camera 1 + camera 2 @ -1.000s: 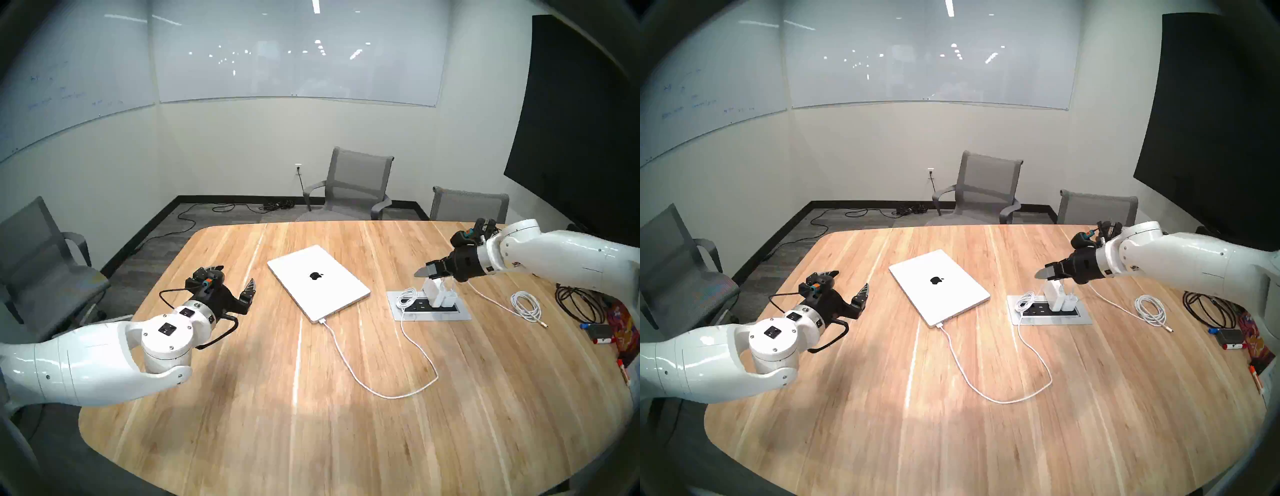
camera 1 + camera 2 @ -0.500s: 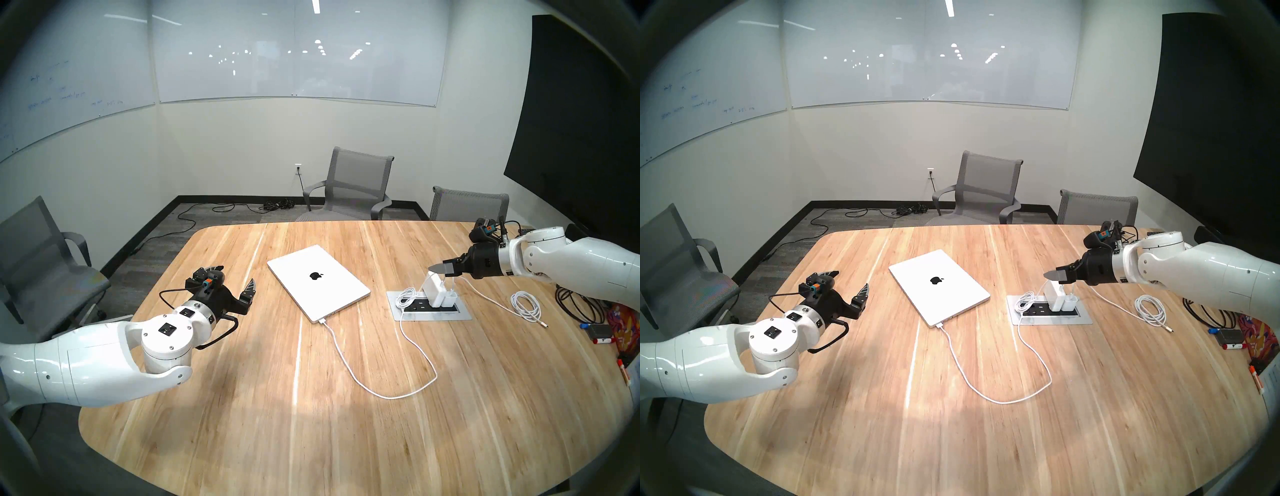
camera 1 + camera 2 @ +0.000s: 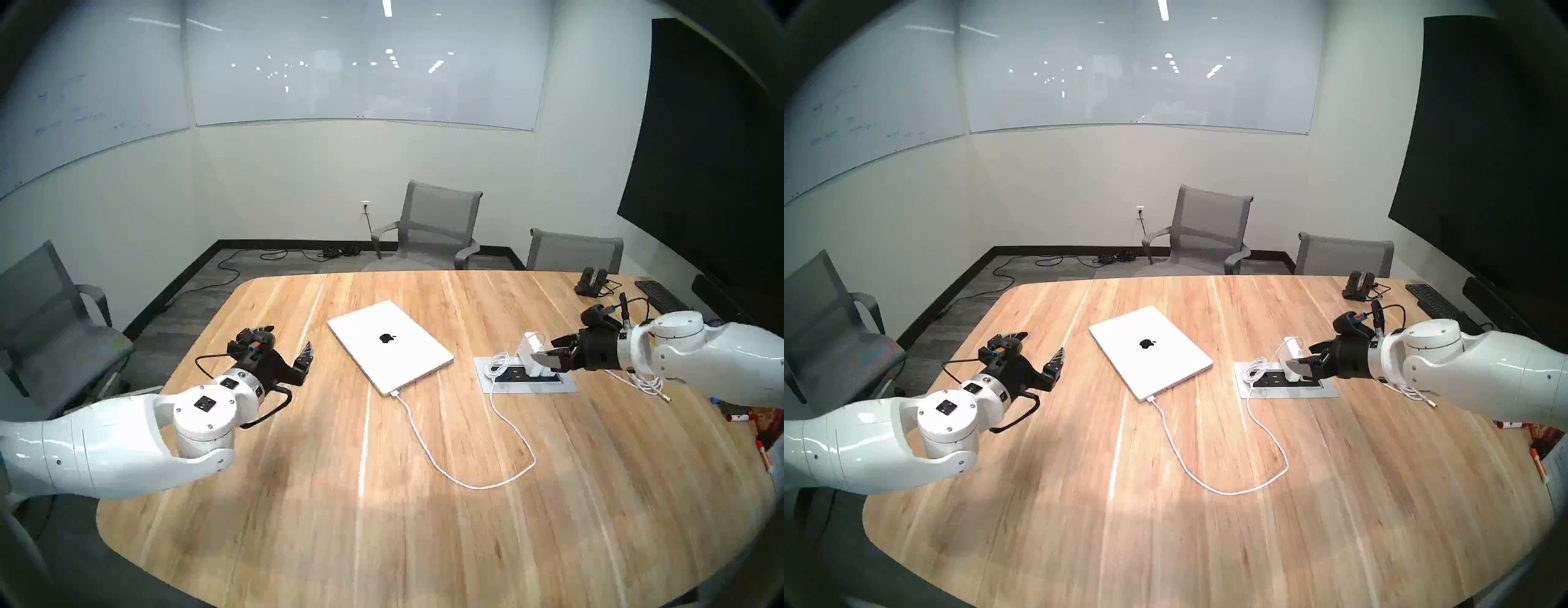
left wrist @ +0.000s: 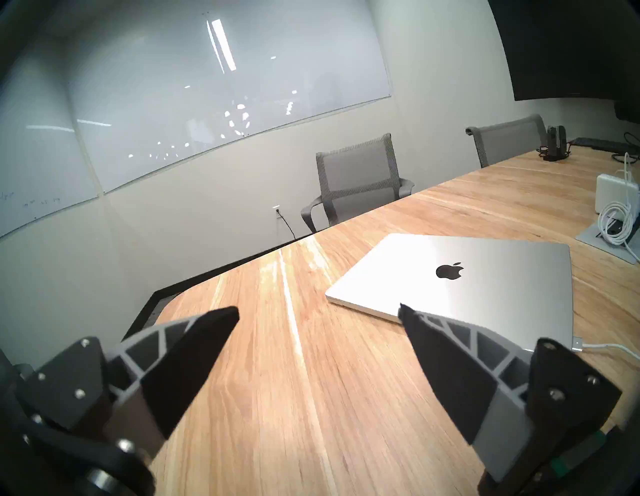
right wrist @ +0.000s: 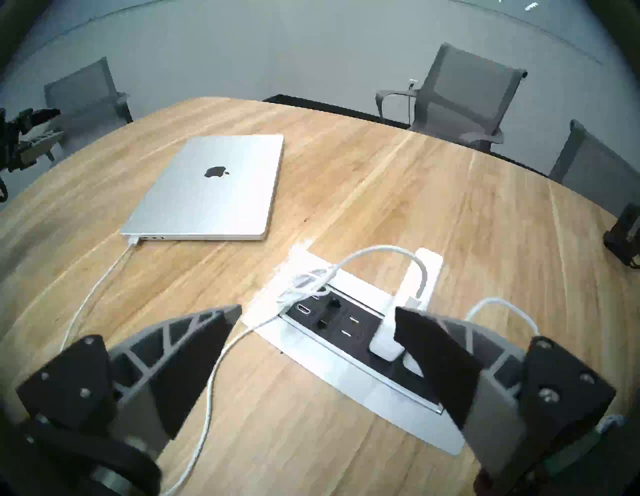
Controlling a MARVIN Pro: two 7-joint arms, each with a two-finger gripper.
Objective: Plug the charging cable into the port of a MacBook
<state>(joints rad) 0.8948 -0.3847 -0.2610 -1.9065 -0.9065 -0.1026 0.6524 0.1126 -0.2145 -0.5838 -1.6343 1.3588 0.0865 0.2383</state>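
Note:
The closed silver MacBook (image 3: 407, 356) (image 3: 1166, 365) (image 4: 485, 284) (image 5: 207, 194) lies at the table's middle. The white charging cable (image 3: 466, 484) (image 3: 1229, 492) (image 5: 97, 287) loops over the table from the white power adapter (image 3: 530, 350). Its connector (image 3: 394, 392) (image 5: 133, 240) sits against the laptop's side edge at the near corner and looks seated in the port. My left gripper (image 3: 285, 339) (image 3: 1037, 347) (image 4: 318, 308) hangs open and empty, left of the laptop. My right gripper (image 3: 544, 349) (image 3: 1299, 356) (image 5: 317, 307) is open and empty, just over the outlet box beside the adapter.
A silver outlet box (image 3: 526, 386) (image 5: 363, 391) is set into the table, with a small white charger (image 5: 384, 343) plugged in. A coiled white cable (image 3: 649, 384) lies partly under my right arm. A keyboard (image 3: 659, 295) and a black dock (image 3: 592, 282) sit far right. Grey chairs ring the table.
My right arm has drawn back to the right, its gripper turning so that both fingers show. The left arm, laptop and cable have not moved.

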